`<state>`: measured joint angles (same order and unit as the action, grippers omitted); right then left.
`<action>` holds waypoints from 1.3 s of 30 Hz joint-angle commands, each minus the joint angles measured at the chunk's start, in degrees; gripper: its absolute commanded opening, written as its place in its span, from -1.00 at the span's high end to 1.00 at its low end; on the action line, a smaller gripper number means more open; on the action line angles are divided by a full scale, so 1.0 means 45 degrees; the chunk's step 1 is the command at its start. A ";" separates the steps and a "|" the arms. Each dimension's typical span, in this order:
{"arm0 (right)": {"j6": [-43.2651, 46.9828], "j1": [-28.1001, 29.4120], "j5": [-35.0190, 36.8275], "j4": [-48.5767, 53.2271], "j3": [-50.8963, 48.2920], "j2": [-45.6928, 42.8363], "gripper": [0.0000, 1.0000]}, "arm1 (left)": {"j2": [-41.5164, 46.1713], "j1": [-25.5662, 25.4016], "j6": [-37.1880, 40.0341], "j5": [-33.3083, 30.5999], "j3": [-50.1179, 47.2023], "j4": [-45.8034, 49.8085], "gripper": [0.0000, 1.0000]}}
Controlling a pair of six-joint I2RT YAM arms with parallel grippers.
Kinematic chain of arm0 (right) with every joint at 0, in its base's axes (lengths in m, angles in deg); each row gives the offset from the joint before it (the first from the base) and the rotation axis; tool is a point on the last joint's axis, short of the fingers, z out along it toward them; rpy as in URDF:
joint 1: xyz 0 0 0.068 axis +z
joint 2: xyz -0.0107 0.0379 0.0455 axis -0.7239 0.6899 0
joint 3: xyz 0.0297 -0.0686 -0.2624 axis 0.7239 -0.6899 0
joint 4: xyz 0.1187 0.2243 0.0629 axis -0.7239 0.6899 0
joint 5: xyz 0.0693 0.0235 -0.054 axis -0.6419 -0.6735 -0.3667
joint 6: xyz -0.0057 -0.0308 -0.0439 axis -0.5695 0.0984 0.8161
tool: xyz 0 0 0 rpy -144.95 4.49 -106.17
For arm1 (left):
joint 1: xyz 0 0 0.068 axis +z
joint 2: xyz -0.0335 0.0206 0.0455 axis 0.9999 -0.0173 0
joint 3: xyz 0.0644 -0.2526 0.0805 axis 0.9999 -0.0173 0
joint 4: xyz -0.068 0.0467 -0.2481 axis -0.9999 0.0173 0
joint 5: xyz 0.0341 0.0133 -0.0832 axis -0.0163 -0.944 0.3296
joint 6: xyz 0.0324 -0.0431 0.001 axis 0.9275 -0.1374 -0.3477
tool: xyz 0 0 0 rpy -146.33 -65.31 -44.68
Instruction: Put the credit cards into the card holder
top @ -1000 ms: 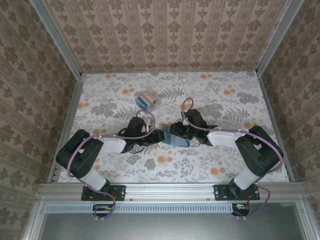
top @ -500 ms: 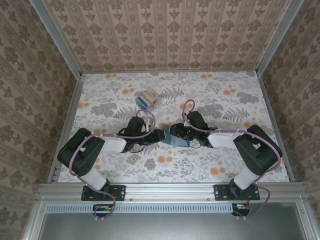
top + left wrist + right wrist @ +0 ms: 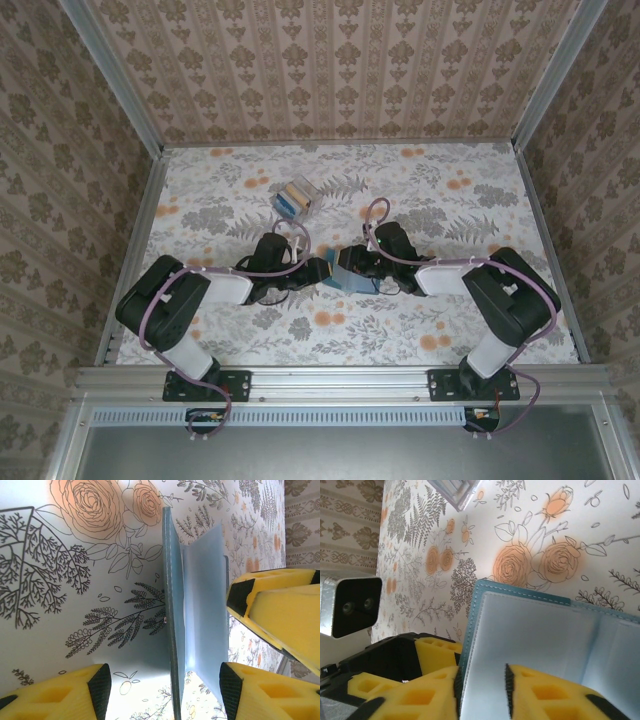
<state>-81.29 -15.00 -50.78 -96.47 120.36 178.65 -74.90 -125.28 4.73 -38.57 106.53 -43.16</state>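
At frame centre, the holder (image 3: 352,281) stands part-open on the surface (image 3: 420,170), straddled by the released left end effector (image 3: 162,680), while the right end effector (image 3: 482,672) has edged closer to one flap, grip indeterminate, so the cards (image 3: 295,196) still await insertion.

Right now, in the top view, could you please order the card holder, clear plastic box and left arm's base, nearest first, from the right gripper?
1. card holder, mid-table, at the tips of the right gripper.
2. clear plastic box, farther back and left.
3. left arm's base, near edge, far left.
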 commanded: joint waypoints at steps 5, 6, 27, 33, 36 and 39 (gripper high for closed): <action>0.0162 -0.0098 -0.0625 -0.0126 0.0217 0.0548 0.15 | -0.0348 0.0072 -0.0021 0.0178 0.0086 -0.0313 -0.12; 0.0228 -0.0078 -0.0639 -0.0072 0.0225 0.0549 0.08 | -0.0407 0.0072 -0.0023 0.0267 0.0106 -0.0402 -0.04; 0.1375 0.0273 0.0737 0.3538 0.1381 0.0354 -0.36 | -0.0632 -0.0133 -0.0193 0.0560 0.0224 -0.0889 0.22; 0.1549 0.0430 0.1053 0.4304 0.1684 0.0244 -0.37 | -0.0624 -0.0257 -0.0148 0.0563 0.0259 -0.0889 0.21; 0.1681 0.0525 0.1493 0.4927 0.1918 0.0198 -0.38 | -0.0628 -0.0328 -0.0128 0.0592 0.0309 -0.0889 0.21; 0.1697 0.0607 0.1953 0.5419 0.2080 0.0201 -0.38 | -0.0629 -0.0387 -0.0154 0.0615 0.0394 -0.0889 0.24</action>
<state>-74.88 -12.77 -45.58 -77.33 128.30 180.40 -77.04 -126.53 4.07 -37.04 106.77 -45.89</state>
